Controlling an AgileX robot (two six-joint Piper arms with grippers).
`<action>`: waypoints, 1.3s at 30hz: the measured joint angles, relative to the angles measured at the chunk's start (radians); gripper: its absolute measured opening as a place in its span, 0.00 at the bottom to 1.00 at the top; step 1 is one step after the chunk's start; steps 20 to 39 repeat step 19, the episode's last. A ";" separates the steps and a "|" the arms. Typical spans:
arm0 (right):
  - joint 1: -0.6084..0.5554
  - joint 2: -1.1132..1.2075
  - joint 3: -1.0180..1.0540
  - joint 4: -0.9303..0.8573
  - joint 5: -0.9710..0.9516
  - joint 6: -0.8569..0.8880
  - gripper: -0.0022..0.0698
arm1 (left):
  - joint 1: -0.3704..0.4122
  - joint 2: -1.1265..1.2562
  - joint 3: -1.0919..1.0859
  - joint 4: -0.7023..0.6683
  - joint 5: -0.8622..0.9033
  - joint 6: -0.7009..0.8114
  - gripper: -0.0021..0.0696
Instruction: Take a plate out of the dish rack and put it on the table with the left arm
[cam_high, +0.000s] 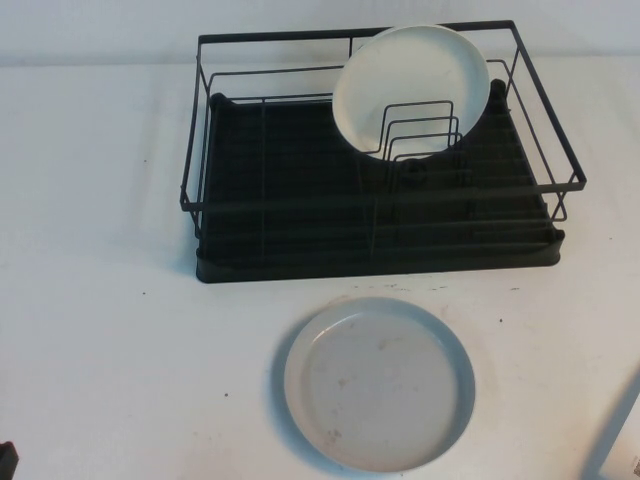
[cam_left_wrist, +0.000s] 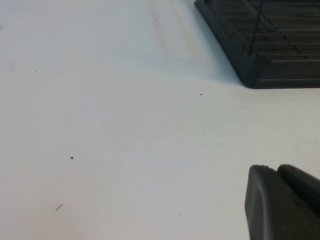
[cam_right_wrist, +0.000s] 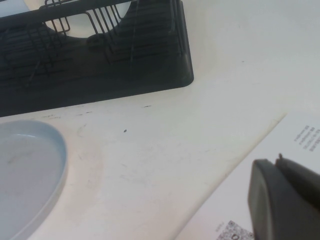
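**Plate flat on table, left claw clear of it**

The plate (cam_high: 379, 383) lies flat on the table (cam_high: 100, 300), in front of the dish rack (cam_high: 375, 240), well apart from the left gripper (cam_left_wrist: 285, 200), which is clenched, empty, mostly cut off. Right gripper (cam_right_wrist: 287, 200): cut off, state unreadable. 1 whiter plate (cam_high: 410, 88) stands in the rack.

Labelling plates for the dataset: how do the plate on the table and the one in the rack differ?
The table plate lies flat on the table before the rack; the rack plate stands tilted among the dividers. The table plate is greyer and smudged, the rack plate whiter and clean. Both are round and rimmed. Neither gripper, left or right, touches either.
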 joint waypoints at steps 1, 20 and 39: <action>0.000 0.000 0.000 0.000 0.000 0.000 0.00 | 0.000 0.000 0.000 0.000 0.000 0.011 0.03; 0.000 0.000 0.000 0.000 0.000 0.000 0.00 | 0.111 0.000 0.000 -0.030 0.000 0.057 0.03; 0.000 0.000 0.000 0.000 0.000 0.000 0.00 | 0.111 0.000 0.000 -0.030 0.000 0.057 0.03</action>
